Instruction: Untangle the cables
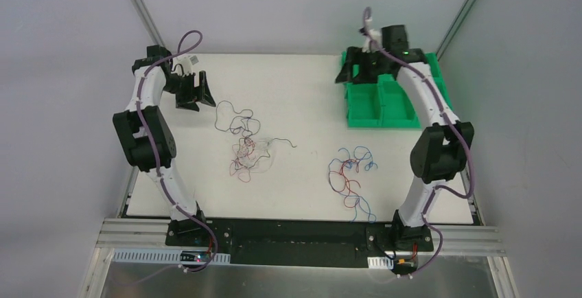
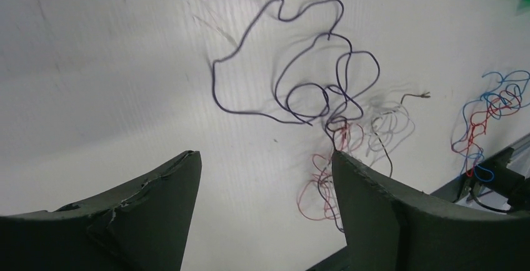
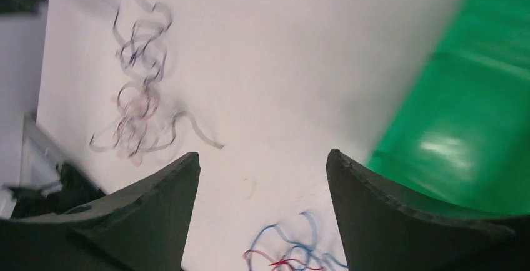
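Your left tool [image 2: 265, 158] and right tool [image 3: 262, 157] stood wide, empty; the cables [image 1: 247, 150] lay bunched on the counter [image 1: 302, 99].

We find a white bench [image 1: 302, 82] with a plain matte top. A loose dark blue cable [image 1: 233, 115] lies in open loops left of centre. Its near end runs into a mixed bunch [image 1: 246, 155] of red, whitish and black strands, and one dark strand trails off to the right. A red and blue bunch [image 1: 351, 173] lies well apart, right of centre. A green tray [image 1: 364, 106] sits at the far right corner.
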Robot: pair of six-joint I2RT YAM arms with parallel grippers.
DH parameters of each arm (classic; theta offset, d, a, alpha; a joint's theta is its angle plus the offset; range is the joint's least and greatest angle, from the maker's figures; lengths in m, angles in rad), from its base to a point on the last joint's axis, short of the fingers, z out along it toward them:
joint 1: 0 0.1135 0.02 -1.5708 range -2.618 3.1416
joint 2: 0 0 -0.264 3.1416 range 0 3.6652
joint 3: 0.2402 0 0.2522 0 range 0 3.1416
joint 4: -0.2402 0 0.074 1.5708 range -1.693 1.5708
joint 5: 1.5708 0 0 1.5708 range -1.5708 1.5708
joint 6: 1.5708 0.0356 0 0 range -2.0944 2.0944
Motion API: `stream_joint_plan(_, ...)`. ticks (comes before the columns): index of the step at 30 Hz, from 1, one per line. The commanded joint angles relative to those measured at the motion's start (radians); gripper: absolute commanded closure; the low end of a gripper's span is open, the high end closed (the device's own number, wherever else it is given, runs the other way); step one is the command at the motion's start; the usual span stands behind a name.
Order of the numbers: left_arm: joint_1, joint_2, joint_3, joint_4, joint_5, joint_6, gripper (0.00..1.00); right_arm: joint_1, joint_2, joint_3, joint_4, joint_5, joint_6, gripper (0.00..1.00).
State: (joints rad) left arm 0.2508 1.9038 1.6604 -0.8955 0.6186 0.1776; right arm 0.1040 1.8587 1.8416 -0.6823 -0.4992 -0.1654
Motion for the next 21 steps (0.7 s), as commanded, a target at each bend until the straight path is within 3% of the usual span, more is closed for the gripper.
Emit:
stream_joint_plan(1,-0.005,0.128,0.178,-0.008,0.025,0.076,0.22,0.201,0.028,-0.112,-0.006,-0.09,0.017,0.23)
stream_joint_plan(7,-0.025,0.296,0.306,-0.004,0.086,0.063,0.21,0.451,0.165,-0.077,0.033,-0.039,0.005,0.23)
stream_joint_plan(15,-0.078,0.285,0.149,0.055,0.158,0.019,0.19,0.625,0.355,0.065,0.086,0.094,-0.007,0.16)
stream_joint_plan(18,-0.091,0.269,0.076,0.076,0.194,-0.007,0.27,0.664,0.402,0.082,0.102,0.129,-0.039,0.18)
stream_joint_plan(21,-0.104,0.237,0.046,0.083,0.188,-0.02,0.47,0.689,0.427,0.065,0.094,0.174,-0.076,0.25)
